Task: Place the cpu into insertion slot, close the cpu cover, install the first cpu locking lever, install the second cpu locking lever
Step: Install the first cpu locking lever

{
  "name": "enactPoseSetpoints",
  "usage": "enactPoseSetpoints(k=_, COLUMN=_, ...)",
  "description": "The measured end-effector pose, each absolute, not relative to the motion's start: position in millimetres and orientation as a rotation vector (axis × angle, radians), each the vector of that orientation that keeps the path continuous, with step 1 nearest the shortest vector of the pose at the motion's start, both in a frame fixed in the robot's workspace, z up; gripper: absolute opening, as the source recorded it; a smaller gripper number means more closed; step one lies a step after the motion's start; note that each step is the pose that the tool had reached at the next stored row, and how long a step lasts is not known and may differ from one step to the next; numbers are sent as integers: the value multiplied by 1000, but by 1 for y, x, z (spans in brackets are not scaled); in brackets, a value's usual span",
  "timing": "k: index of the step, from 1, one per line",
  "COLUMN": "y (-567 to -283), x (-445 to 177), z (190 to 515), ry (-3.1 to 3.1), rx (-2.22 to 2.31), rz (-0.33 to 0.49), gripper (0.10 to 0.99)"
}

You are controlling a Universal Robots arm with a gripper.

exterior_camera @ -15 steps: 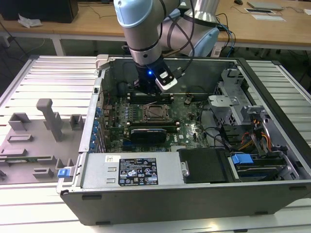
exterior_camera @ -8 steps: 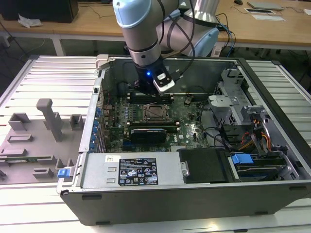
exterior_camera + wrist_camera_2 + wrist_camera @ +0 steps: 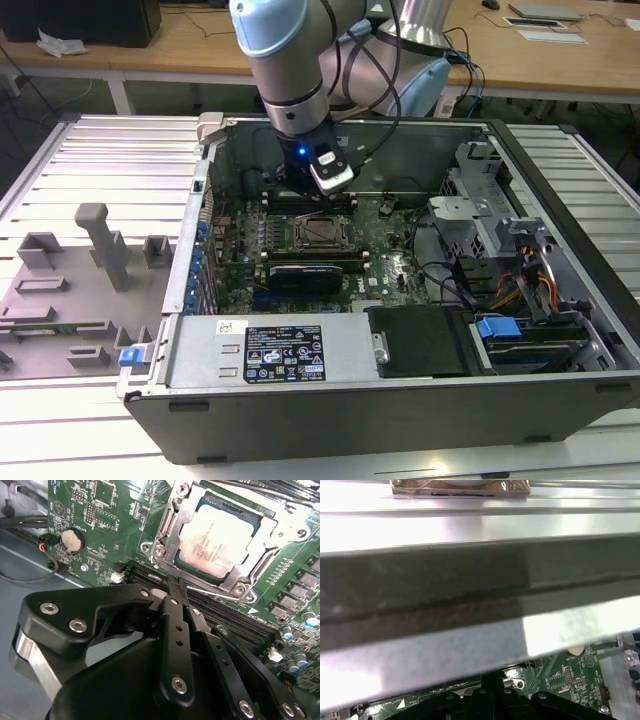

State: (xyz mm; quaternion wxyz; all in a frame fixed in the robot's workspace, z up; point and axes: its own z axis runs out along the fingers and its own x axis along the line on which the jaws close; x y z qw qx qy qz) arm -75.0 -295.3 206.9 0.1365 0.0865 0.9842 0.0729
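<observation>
Already the cpu (image 3: 216, 541) sat in the slot (image 3: 186, 566) at the frame's upper right in the second wrist view, the cover (image 3: 260, 545) closed around it. Below it, the gripper (image 3: 172, 586) had its fingers pressed together on nothing, tips beside a lever (image 3: 210, 591).

even, bright room light in the exterior view, with soft shadow inside the case (image 3: 560, 330). in the second wrist view the cpu (image 3: 216, 542) shows glare at the frame's upper right. the first wrist view is blurred, its metal wall (image 3: 470, 525) probably overexposed.
</observation>
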Motion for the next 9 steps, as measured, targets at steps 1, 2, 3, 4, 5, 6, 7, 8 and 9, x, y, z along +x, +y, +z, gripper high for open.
enactPoseSetpoints(k=1, y=-294, x=-75, z=207, ry=2848, rx=255, rz=211, gripper=106)
enactPoseSetpoints(k=2, y=-293, x=-75, z=207, ry=2847, rx=262, rz=210, gripper=106)
enactPoseSetpoints(k=3, y=-293, x=-75, z=207, ry=2847, rx=266, rz=209, gripper=106)
enactPoseSetpoints(k=4, y=-292, x=-75, z=207, ry=2846, rx=272, rz=208, gripper=106)
enactPoseSetpoints(k=5, y=-292, x=-75, z=206, ry=2844, rx=287, rz=206, gripper=106)
enactPoseSetpoints(k=6, y=-292, x=-75, z=206, ry=2839, rx=318, rz=202, gripper=106)
enactPoseSetpoints(k=7, y=-292, x=-75, z=206, ry=2837, rx=332, rz=199, gripper=106)
enactPoseSetpoints(k=8, y=-292, x=-76, z=206, ry=2835, rx=344, rz=198, gripper=106)
enactPoseSetpoints(k=9, y=-291, x=-76, z=206, ry=2833, rx=357, rz=196, gripper=106)
